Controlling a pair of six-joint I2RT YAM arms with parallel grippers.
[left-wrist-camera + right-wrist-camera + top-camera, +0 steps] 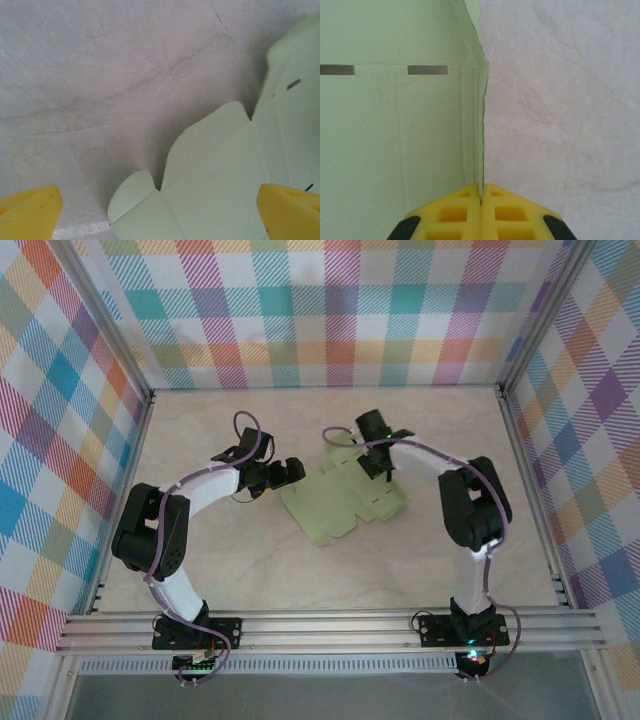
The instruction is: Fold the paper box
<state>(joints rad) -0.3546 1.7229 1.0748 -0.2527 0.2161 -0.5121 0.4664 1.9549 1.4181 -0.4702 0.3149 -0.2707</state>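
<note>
Mid-bench, between both arms: paper box [345, 502], unfolded, mostly flat on bench [250, 570], outline skewed to the bench edges. Long axis hard to call from above.

Right hand [379, 468] at the far-right side of the card, clenched. On right wrist view, fingers [455, 215] pressed together with a thin upright card edge running straight into them; grasping a raised side flap of paper box [395, 125], by the look of it. Slots on the crease line just beyond. Right arm reaching in from the right, wrist pointing down.

Left hand [285, 472] just beside the card's left edge, released, spread wide, holding nothing. On left wrist view, scalloped flaps of paper box [225, 170] below and between the yellow fingers [30, 210], toward the right one; bare bench to the left. Left hand [160, 212] above the card, contact not evident.

Judged: fold begun on the right side; left flaps next, left hand nearer. Needs a slight shift rightward and down onto the flap.
</note>
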